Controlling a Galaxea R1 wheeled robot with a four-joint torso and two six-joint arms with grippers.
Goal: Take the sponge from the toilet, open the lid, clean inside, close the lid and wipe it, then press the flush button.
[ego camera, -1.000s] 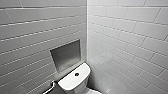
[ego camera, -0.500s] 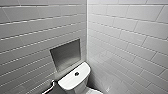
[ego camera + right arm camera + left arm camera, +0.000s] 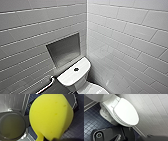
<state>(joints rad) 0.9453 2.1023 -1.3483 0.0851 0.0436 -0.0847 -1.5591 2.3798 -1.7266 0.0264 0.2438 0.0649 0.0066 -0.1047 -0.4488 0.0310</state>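
Head view shifted; lid (image 3: 125, 112) down, wall (image 3: 154, 109) close beside; right jaws clamp sponge (image 3: 50, 116); left jaws unclear.

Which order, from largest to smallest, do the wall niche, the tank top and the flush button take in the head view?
1. wall niche
2. tank top, somewhat smaller
3. flush button, by far the smallest

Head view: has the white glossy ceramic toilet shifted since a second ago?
Yes. The white ceramic toilet sits just below the recessed grey wall niche, a little higher in the view than before.
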